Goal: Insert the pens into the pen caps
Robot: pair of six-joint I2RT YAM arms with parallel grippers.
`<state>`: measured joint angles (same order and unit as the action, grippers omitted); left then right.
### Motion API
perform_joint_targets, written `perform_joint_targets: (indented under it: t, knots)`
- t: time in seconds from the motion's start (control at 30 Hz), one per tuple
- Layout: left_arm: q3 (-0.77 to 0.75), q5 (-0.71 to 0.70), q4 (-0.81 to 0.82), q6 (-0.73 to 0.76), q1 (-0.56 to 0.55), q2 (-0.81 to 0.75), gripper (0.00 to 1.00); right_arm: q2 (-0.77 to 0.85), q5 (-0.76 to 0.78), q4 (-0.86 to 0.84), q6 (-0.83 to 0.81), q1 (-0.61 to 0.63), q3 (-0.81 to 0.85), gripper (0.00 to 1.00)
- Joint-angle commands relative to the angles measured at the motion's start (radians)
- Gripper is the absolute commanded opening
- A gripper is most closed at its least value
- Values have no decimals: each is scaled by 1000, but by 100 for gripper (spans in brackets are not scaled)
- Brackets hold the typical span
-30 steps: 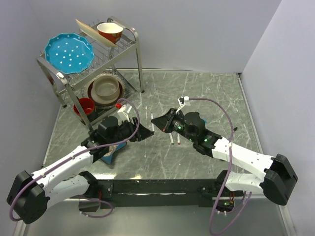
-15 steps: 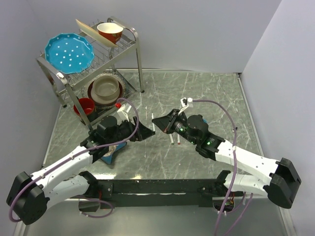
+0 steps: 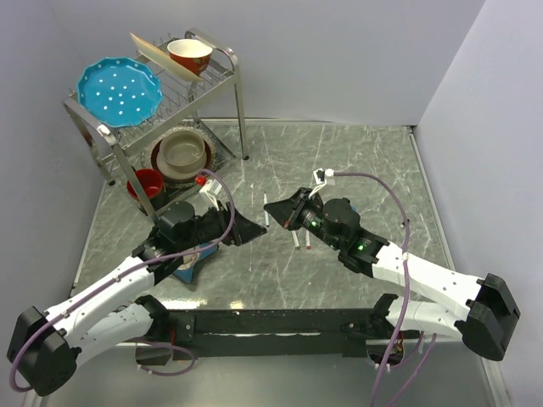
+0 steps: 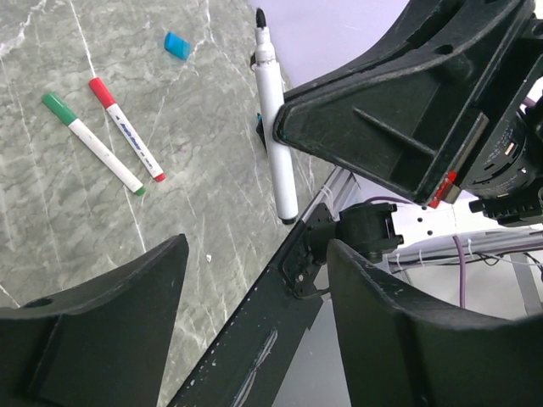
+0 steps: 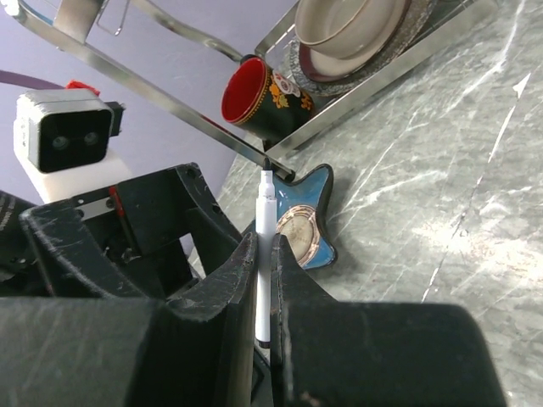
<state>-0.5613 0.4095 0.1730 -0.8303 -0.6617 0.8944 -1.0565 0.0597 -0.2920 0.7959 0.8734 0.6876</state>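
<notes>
Worktop (image 3: 339, 153): grey marble.
Left end effector (image 4: 254, 263): jaws apart, empty.
Right end effector (image 5: 265, 254): clamped on white pen (image 4: 273, 136), black tip exposed.
Red-capped pen (image 4: 127, 131), green-capped pen (image 4: 93, 144): side by side on worktop.
Blue cap (image 4: 177, 45): loose nearby.

Soft, even overhead light leaves faint shadows on the marble table (image 3: 339, 161), with a pale sheen in the right wrist view. The top view is sharp; the left claw (image 4: 259, 246) and right claw (image 5: 263, 240) loom dark, slightly blurred up close.
</notes>
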Motion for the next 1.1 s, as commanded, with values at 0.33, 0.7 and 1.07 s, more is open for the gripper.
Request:
perform_joint_targets:
  t: [0.33,0.7,1.07]
  knots:
    - [-95,94,145,-21,1,100,52,6,-1,-79,23,53,-6,0]
    - [-117,72,83,-3,1,109,1,13,-18,-107,25,67,-22,17]
    - [-248,-113,-332,233,1,46,1,157,280,382,6,-14,62,53]
